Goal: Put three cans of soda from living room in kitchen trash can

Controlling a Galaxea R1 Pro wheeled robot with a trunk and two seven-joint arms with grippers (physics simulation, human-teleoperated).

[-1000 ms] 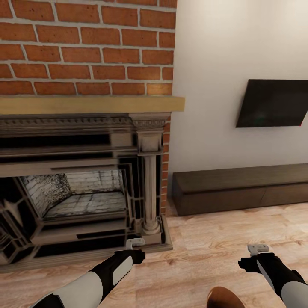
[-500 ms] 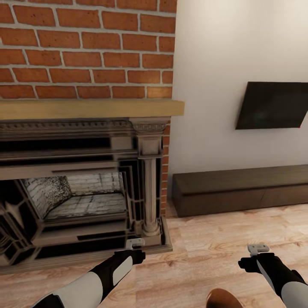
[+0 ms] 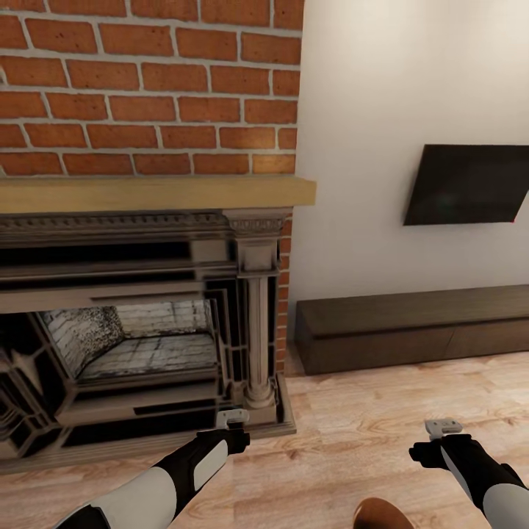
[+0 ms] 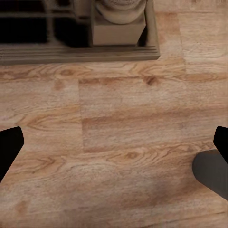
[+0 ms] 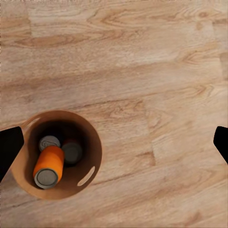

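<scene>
Orange cans lie inside the bin (image 5: 90, 142), which stands on the wood floor (image 5: 142, 61) just below the right gripper (image 5: 114, 142). One can (image 5: 48, 168) lies tilted on top with its grey end facing up, and two more grey tops (image 5: 49, 141) (image 5: 72, 153) show beneath it, so all three appear to be in already. In the head view, a bit of the bin's rim (image 3: 382, 510) peeks in at the bottom edge, near the right arm.

Both grippers are spread wide with nothing between the fingers: the left gripper (image 4: 114, 147) hangs over bare floor near the fireplace base (image 4: 121, 33), its fingers (image 4: 9, 145) at the frame edges.

The surroundings are the brick fireplace (image 3: 147, 95) and a wall TV (image 3: 470, 184), so the bin probably has to be carried to the kitchen. It looks stiff, light and smooth-walled, hence slippery. Its taper widens upward, so pinching the rim wall, one finger inside and one outside, seems the surest hold. The loose cans may roll and shift the weight, so keeping it level matters.
</scene>
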